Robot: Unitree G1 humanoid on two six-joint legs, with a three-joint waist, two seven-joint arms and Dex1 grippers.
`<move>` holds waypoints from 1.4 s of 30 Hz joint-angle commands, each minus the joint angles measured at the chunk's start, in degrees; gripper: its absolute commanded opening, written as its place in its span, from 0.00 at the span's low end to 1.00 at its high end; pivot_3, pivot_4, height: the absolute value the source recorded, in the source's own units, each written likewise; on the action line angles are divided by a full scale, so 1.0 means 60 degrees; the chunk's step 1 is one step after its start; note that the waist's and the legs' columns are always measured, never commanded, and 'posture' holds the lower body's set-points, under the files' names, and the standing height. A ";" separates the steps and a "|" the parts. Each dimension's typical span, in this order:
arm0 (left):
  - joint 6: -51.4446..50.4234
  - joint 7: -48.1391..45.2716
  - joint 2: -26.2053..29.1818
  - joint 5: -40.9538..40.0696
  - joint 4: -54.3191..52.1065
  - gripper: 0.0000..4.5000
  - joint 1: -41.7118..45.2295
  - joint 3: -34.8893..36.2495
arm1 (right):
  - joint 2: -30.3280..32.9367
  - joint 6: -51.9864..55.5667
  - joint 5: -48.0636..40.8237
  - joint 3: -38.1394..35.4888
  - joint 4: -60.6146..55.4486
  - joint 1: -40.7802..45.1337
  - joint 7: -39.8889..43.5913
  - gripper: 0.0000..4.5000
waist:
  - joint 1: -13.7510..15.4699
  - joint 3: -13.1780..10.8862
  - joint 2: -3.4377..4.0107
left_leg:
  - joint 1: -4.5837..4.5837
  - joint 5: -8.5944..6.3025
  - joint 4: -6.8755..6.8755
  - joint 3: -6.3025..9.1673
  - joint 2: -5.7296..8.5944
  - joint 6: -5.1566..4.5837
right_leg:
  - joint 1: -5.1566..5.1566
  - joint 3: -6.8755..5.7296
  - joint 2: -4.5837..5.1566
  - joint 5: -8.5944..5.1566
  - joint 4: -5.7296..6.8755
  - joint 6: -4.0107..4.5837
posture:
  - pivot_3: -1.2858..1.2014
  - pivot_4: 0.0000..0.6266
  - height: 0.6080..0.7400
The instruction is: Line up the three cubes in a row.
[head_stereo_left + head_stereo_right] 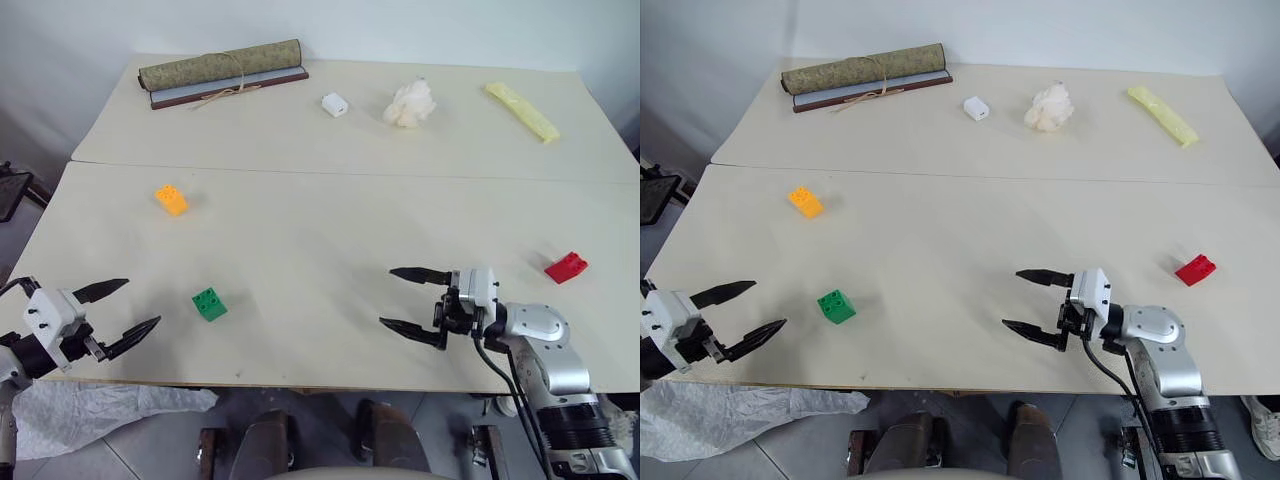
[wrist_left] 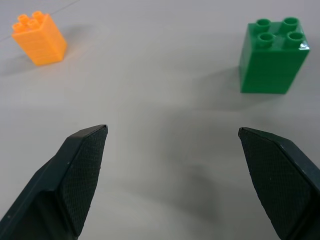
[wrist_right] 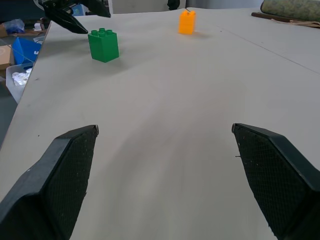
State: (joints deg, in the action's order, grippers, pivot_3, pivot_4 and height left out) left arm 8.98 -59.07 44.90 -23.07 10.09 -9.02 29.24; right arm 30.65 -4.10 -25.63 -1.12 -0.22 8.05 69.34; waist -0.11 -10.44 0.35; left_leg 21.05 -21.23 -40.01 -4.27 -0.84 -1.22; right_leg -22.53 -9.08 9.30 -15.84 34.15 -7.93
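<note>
Three studded cubes lie scattered on the cream table [image 1: 320, 230]. The orange-yellow cube [image 1: 171, 199] sits at mid left, the green cube [image 1: 209, 304] near the front left, and the red cube [image 1: 566, 267] at the right. My left gripper [image 1: 127, 311] hovers open at the front left edge, a short way left of the green cube [image 2: 273, 56], with the orange-yellow cube [image 2: 39, 38] farther off. Near the front, right of centre, my right gripper [image 1: 402, 298] is open and points left, empty, with the red cube behind its wrist.
Along the table's far side lie a rolled mat on a dark board [image 1: 222, 71], a small white block [image 1: 335, 104], a white fluffy wad [image 1: 410, 104] and a yellow bag [image 1: 522, 109]. A seam [image 1: 350, 172] crosses the table. Crumpled white plastic [image 1: 100, 405] lies on the floor below the front edge.
</note>
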 commanded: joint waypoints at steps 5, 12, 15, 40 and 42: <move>-0.1771 -0.0613 0.0276 -0.1869 -0.1067 0.99 0.0081 0.0434 | 0.0108 -0.0164 -0.0342 -0.0690 -0.0367 0.0047 -0.0546 1.00 | -0.0015 -0.0001 -0.0001 | 0.0001 0.0000 0.0000 0.0001 -0.0003 0.0000 | -0.0002 0.0001 -0.0001 0.0000 0.0003 0.0000 | 0.52 0.24 1.00; -0.2963 -0.0347 -0.0012 -0.1789 -0.3753 0.99 0.2156 -0.2112 | 0.0999 0.0920 -0.1159 -0.3297 -0.1271 -0.1176 -0.2014 1.00 | 0.0308 0.0000 0.0004 | 0.0007 0.0003 -0.0026 0.0067 0.0020 -0.0009 | 0.0015 0.0002 0.0020 0.0007 0.0004 -0.0012 | 0.52 0.24 1.00; -0.3656 -0.0303 -0.0503 -0.1805 -0.3867 0.99 0.3442 -0.3467 | 0.0912 0.0888 -0.1180 -0.4886 -0.1863 -0.2523 -0.2804 1.00 | 0.0408 0.0012 0.0023 | 0.0009 0.0002 -0.0018 0.0041 0.0026 -0.0007 | 0.0017 -0.0003 0.0015 0.0007 0.0001 -0.0012 | 0.52 0.24 1.00; -0.5931 0.0003 -0.1727 -0.1094 -0.4148 0.99 0.5262 -0.5805 | 0.4334 0.0274 0.0450 -0.4668 0.5862 -0.0043 -0.0867 1.00 | 0.0023 0.0001 0.0041 | -0.0157 -0.0003 0.0035 -0.0155 -0.0004 -0.0028 | -0.0001 0.0247 -0.0024 0.0015 0.0043 -0.0027 | 0.52 0.24 1.00; -0.5699 0.0087 -0.1900 -0.1022 -0.4193 0.99 0.5217 -0.5797 | 0.4745 0.0294 0.0990 -0.3867 0.7099 0.1311 -0.0394 1.00 | 0.0049 0.0001 0.0038 | -0.0140 -0.0003 0.0025 -0.0169 -0.0016 -0.0024 | 0.0008 0.0205 -0.0035 0.0010 0.0040 -0.0018 | 0.52 0.24 1.00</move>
State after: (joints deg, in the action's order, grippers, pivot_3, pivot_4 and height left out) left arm -26.62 -58.95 34.24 -29.16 -12.97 22.00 -5.59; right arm 57.64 -2.36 -21.58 -26.36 37.96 14.00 64.52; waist 0.18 -10.43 0.57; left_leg 20.25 -21.25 -39.91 -5.31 -0.92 -1.36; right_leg -22.48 -7.84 9.08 -15.78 34.36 -8.04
